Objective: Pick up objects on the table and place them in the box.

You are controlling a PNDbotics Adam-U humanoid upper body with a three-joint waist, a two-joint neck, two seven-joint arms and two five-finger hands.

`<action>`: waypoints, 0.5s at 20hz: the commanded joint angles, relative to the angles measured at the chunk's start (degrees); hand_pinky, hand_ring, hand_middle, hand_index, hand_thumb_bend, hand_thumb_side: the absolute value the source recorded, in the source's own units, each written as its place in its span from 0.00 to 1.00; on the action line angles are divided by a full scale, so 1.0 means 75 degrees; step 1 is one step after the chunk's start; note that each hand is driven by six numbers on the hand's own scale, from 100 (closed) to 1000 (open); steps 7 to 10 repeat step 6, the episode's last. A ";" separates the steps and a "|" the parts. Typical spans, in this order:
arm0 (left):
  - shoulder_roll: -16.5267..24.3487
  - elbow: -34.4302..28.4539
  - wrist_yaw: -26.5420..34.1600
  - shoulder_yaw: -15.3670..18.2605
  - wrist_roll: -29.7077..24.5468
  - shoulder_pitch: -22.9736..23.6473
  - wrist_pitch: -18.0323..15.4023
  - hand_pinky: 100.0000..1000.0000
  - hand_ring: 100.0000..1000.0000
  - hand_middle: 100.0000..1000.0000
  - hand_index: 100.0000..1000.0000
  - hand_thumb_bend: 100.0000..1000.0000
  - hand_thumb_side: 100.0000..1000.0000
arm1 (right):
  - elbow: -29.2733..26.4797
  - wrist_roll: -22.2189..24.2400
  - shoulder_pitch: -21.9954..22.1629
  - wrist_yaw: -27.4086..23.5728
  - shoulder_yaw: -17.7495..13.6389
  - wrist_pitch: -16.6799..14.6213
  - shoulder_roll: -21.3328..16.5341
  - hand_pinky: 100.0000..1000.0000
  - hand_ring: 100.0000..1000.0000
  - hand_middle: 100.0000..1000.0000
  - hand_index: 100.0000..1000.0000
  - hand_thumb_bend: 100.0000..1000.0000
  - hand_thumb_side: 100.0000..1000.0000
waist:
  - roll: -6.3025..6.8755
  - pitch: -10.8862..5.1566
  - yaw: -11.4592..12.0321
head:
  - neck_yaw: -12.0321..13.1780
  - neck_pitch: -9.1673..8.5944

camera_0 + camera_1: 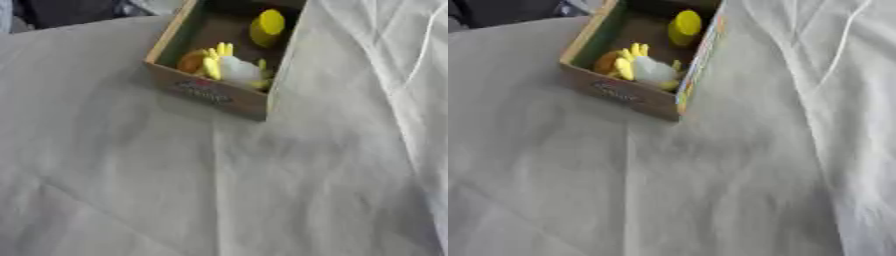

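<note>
A cardboard box (210, 94) with a printed front wall stands at the top middle of the cloth-covered table. Inside it lie a yellow rounded object (267, 27) toward the far end, a white object with yellow prongs (233, 67) near the front wall, and an orange-brown piece (191, 61) at its left. No loose object shows on the cloth outside the box. Neither of my hands shows in either view.
A wrinkled white cloth (219, 190) covers the table, with folds running along the right side (833, 60). Dark shapes (61, 11) lie beyond the table's far left edge.
</note>
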 commanded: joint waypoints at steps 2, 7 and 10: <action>-0.0225 -0.0186 -0.0071 0.0589 0.0642 0.0683 -0.0807 0.75 0.78 0.76 0.86 0.00 0.50 | -0.0125 -0.0153 0.0028 0.0207 -0.0146 -0.0081 -0.0222 0.88 1.00 0.63 0.85 0.00 0.52 | -0.0151 -0.0134 0.0131 | -0.0089 -0.0093; -0.0708 -0.0187 -0.0298 0.0876 0.1033 0.1150 -0.1278 0.75 0.78 0.76 0.86 0.00 0.49 | -0.0125 -0.0224 0.0153 0.0323 -0.0220 -0.0143 -0.0191 0.88 1.00 0.63 0.85 0.00 0.54 | -0.0323 -0.0086 0.0301 | -0.0038 -0.0117; -0.0708 -0.0187 -0.0298 0.0876 0.1033 0.1150 -0.1278 0.75 0.78 0.76 0.86 0.00 0.49 | -0.0125 -0.0224 0.0153 0.0323 -0.0220 -0.0143 -0.0191 0.88 1.00 0.63 0.85 0.00 0.54 | -0.0323 -0.0086 0.0301 | -0.0038 -0.0117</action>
